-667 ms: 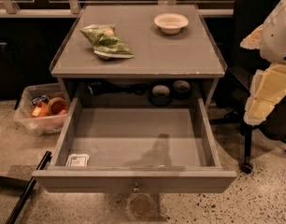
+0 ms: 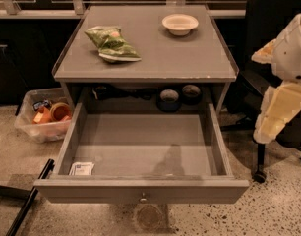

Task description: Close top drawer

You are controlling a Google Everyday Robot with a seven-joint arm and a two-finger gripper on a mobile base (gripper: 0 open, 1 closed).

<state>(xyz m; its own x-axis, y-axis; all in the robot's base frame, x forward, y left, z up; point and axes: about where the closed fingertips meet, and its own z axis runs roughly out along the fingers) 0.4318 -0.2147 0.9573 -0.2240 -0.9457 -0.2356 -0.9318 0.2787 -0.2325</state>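
The tool (image 2: 269, 124) is hanging at the right edge of the view, at the lower end of the robot's cream and white arm (image 2: 294, 53). It is touching nothing, and it is fully open. To the tool's left and slightly lower, the top drawer (image 2: 116, 191) is standing pulled far out of the grey cabinet, and its front right corner is lying near the tool but apart from it. The small round knob (image 2: 143, 197) is showing at the centre of the plain front, well to the tool's left. Inside the drawer a small white packet (image 2: 81, 168) is lying flat in the front corner farthest from the tool, and the rest of the drawer floor is showing grey. Behind the drawer, under the worktop (image 2: 199, 58), two dark round objects (image 2: 169, 100) are sitting side by side in the cabinet opening. The worktop is lying up and to the left of the tool. It is carrying a pale bowl (image 2: 180, 23) towards its back on the nearer side and a green snack bag (image 2: 111, 44) on the side farther from the tool. On the floor beyond the cabinet, far to the tool's left, a clear plastic bin (image 2: 30, 127) is holding orange items. A black chair (image 2: 268, 38) is standing just behind the arm, and its caster (image 2: 259, 176) is resting on the speckled floor below the tool.
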